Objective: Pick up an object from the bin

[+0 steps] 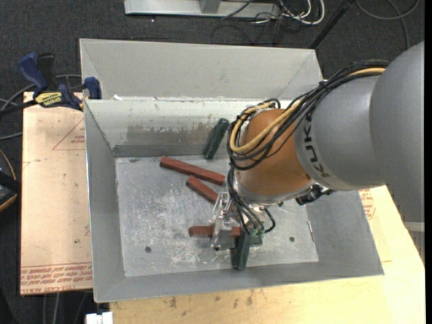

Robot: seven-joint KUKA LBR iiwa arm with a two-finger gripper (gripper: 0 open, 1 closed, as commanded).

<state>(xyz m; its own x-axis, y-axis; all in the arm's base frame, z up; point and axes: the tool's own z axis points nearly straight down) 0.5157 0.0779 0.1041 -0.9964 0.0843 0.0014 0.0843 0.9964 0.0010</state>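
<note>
Hand: low in grey bin; whether apart or together cannot be told. Short red-brown bar: beneath hand, projecting view-left. Dark green block: just beside hand. Advice: centre over bar, clear of block.

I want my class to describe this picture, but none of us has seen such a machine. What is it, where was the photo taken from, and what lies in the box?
The big grey and orange shape coming in from the right is a robot arm. Its gripper is low over the front of the grey metal bin. The camera looks down from above, slightly to one side. In the bin lie a long red-brown stick, a shorter red-brown stick and a dark green bar leaning on the back wall. A small red-brown piece and a dark green block are right beside the gripper. Whether it holds anything is unclear.
</note>
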